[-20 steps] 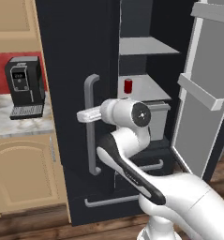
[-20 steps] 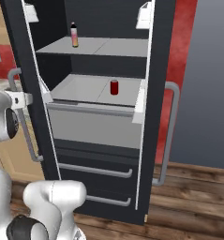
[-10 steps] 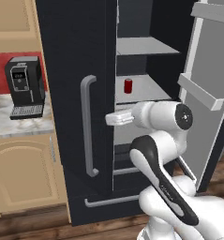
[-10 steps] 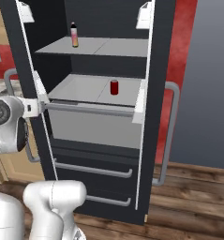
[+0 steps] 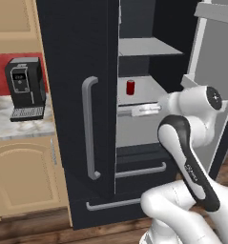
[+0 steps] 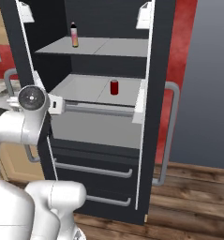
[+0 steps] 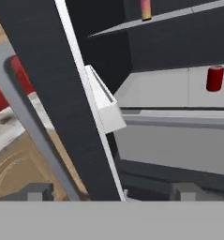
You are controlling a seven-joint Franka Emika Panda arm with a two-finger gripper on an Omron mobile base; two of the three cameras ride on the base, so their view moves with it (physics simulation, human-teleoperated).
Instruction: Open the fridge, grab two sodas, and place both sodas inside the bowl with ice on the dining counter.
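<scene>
The black fridge (image 5: 77,57) stands with both doors swung open. A red soda can (image 5: 130,87) stands on the middle shelf, and it also shows in the right base view (image 6: 114,87) and the hand view (image 7: 215,78). The slim pink-orange soda bottle (image 6: 74,35) stands on the upper shelf. My gripper (image 5: 137,111) is open and holds nothing. It hovers by the inner edge of the left door (image 7: 80,122), in front of the drawer below the can's shelf, left of the can and lower. The bowl with ice and the dining counter are out of view.
A black coffee machine (image 5: 24,88) sits on the marble kitchen counter to the left, over wood cabinets (image 5: 25,176). The left door's grey bar handle (image 5: 89,128) is close to my hand. The right door (image 6: 155,93) juts out. Two lower drawers (image 6: 92,168) are closed.
My gripper has let go of the left door's handle and opened. The arm has swung right, past the door's edge, toward the fridge's inside.
</scene>
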